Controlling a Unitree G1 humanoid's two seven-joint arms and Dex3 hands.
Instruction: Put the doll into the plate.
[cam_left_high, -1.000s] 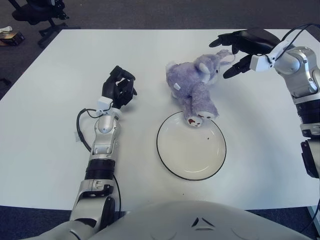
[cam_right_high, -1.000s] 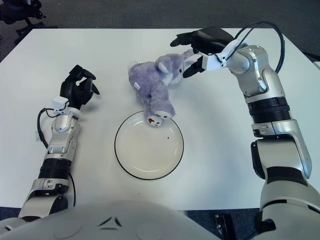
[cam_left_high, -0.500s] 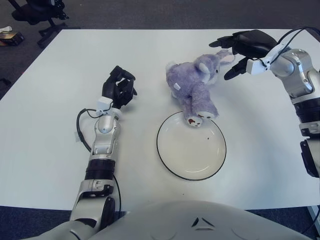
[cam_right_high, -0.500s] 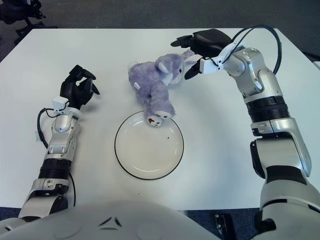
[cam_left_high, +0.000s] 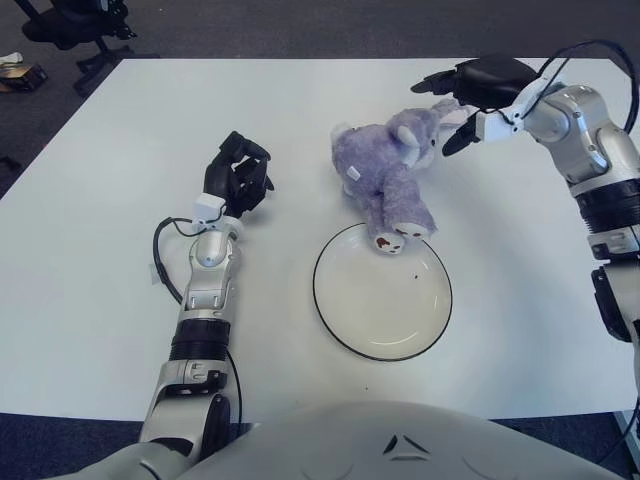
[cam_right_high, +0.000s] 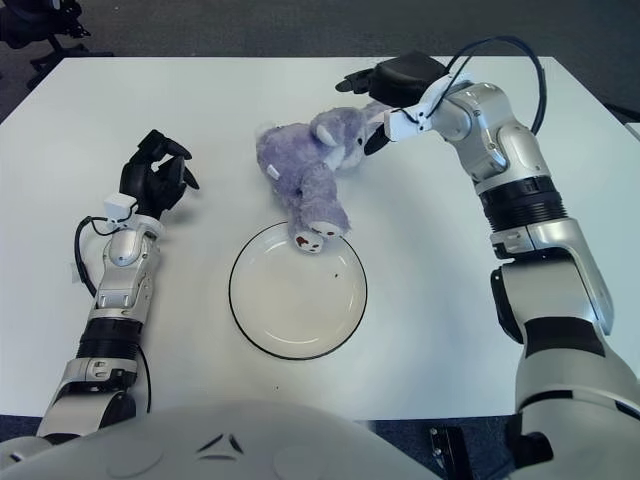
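We judge the doll soft and light — our right hand, fingers spread and empty, should squeeze its plump torso.

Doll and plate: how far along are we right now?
Done: little. The doll lies on the table, one foot overlapping the plate rim. In hand: the right hand, fingers spread, sits at the doll's head without gripping. The left hand shows curled, left of the doll. Left: grasp, lift, set it in the plate.
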